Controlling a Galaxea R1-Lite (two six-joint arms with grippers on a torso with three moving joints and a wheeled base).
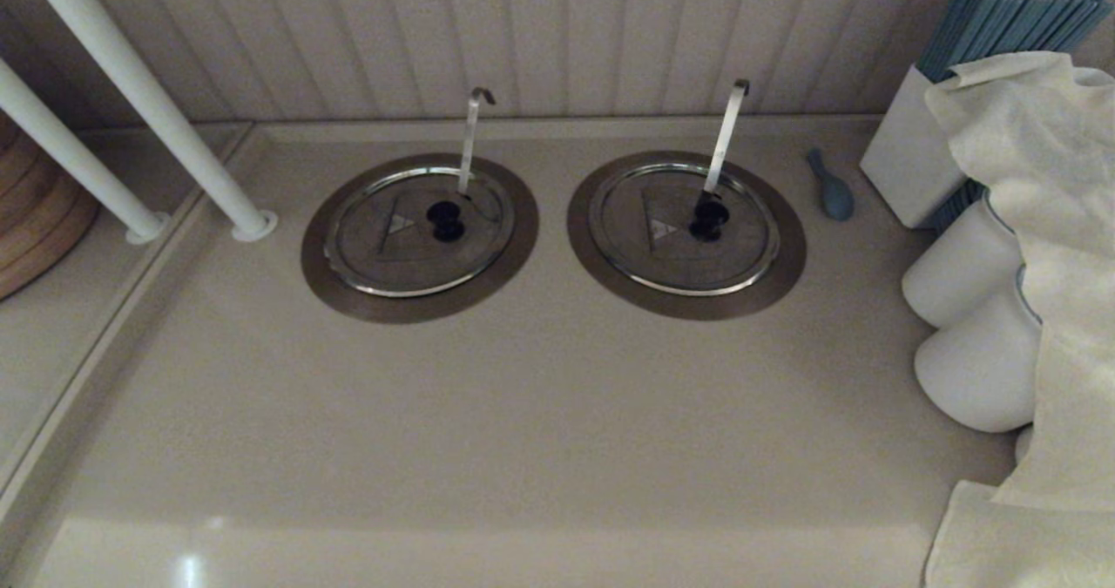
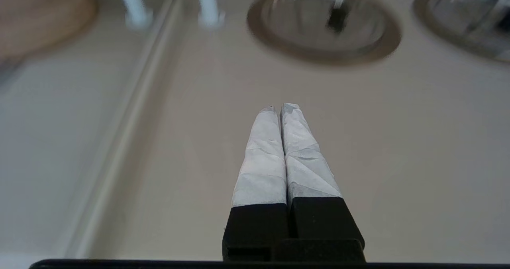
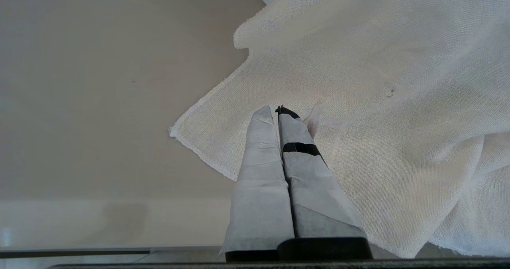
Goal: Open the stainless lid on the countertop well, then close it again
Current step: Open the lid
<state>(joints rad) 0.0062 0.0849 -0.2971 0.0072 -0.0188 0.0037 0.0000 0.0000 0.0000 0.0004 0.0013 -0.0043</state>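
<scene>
The stainless lid [image 1: 392, 253] lies flat and closed on the left countertop well, with its black knob [image 1: 446, 220] at the centre and a thin curled-hook rod [image 1: 470, 139] rising behind the knob. The dull-bronze collar [image 1: 324, 279] rings it; the hole is hidden under the lid. Neither arm shows in the head view. In the left wrist view my left gripper [image 2: 279, 108] is shut and empty over bare counter, well short of the lid [image 2: 295, 22]. My right gripper [image 3: 273, 110] is shut and empty above a white cloth [image 3: 378, 101].
A twin lid [image 1: 649, 257] with a black knob and a thin hooked rod sits to the right. Two white posts [image 1: 139, 91] stand at the left, beside a wooden item [image 1: 35, 213]. A blue spoon [image 1: 832, 189], white box [image 1: 906, 157], white jars [image 1: 976, 361] and draped cloth [image 1: 1045, 179] crowd the right.
</scene>
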